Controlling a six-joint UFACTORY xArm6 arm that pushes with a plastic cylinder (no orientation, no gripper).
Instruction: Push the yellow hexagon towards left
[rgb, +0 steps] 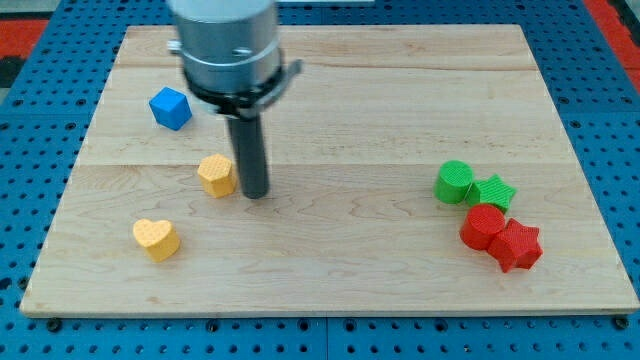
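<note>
On the desk's left half, the yellow hexagon sits just left of my tip, nearly touching. There is no gripper, only the rod. A yellow heart lies below-left.

Bright, even overhead light; the wooden board shows soft glare, shadows stay short and faint, and the arm's housing looks slightly blurred

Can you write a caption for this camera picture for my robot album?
My tip sits just right of the yellow hexagon, ready to nudge it left.
</note>
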